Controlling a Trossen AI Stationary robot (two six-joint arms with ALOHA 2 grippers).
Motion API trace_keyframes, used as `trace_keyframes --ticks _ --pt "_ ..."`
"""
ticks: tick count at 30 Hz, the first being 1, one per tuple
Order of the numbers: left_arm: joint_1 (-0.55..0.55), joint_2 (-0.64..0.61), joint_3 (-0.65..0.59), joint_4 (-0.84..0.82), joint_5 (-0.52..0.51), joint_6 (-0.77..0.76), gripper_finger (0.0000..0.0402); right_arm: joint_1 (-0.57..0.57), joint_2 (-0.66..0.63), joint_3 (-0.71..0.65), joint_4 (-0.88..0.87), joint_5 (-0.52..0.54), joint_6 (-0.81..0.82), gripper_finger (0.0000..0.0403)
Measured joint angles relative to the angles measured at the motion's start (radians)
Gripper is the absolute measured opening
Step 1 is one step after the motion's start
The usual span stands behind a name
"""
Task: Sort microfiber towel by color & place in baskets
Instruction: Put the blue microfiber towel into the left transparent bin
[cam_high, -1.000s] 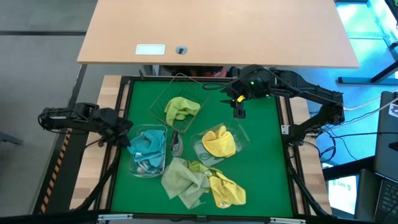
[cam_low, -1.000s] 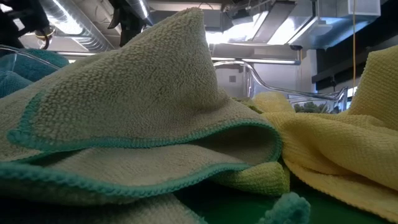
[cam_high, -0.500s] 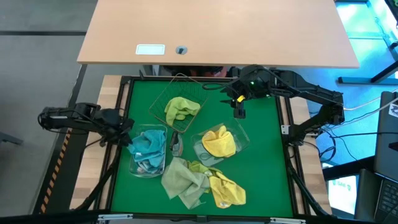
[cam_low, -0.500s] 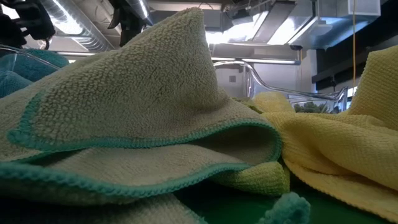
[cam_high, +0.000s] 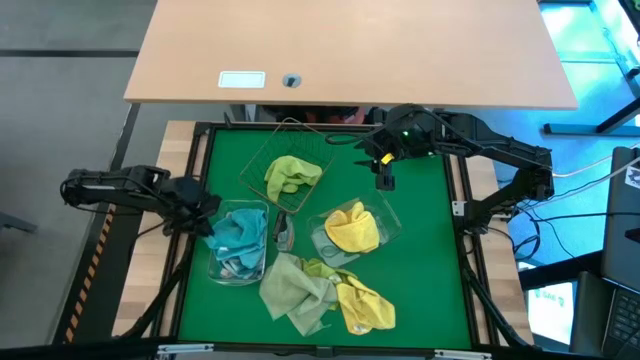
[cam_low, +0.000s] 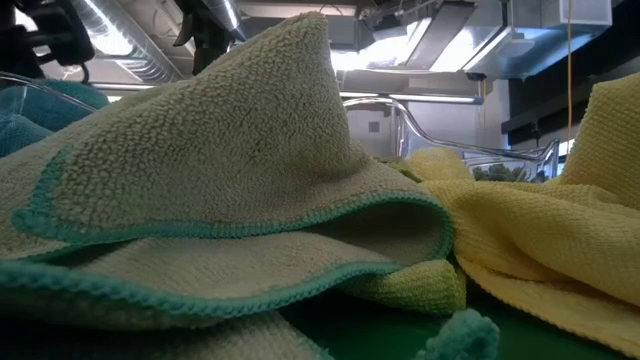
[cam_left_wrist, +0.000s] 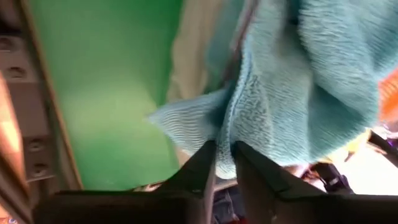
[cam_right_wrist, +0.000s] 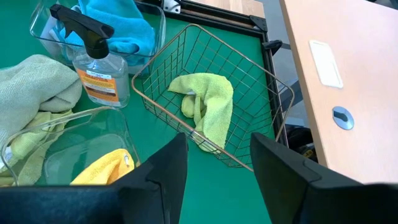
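I see left gripper (cam_high: 205, 208) at left edge of clear tub (cam_high: 222, 268) with teal towels (cam_high: 238, 232). Right gripper (cam_high: 384, 181) hangs over far right green mat (cam_high: 420, 270). Wire basket (cam_high: 268, 150) holds lime towel (cam_high: 290, 174). Yellow towel (cam_high: 352, 228) in second clear tub (cam_high: 388, 222). Mixed pile (cam_high: 322, 295) near edge.

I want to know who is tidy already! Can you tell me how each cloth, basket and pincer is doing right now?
Wire basket: holds a lime green towel.
Left clear tub: holds a teal towel.
Right clear tub: holds a yellow towel.
Loose pile: unsorted on the mat.
Spray bottle: upright.
Left pincer: closing on the teal towel's edge.
Right pincer: open, empty.
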Motion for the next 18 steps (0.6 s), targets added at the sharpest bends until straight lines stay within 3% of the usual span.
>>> trace_keyframes --ticks 4,10,18 --pt "0.000 0.000 0.000 0.068 -0.004 0.039 0.0009 0.000 0.000 0.000 0.000 0.000 0.000 0.0172" --pt "0.000 0.000 0.000 0.245 -0.020 0.063 0.0003 0.000 0.000 0.000 -0.039 0.000 0.000 0.0172" --pt "0.000 0.076 0.000 0.301 -0.170 0.145 0.0001 0.000 0.000 0.000 -0.100 0.000 0.000 0.0172"
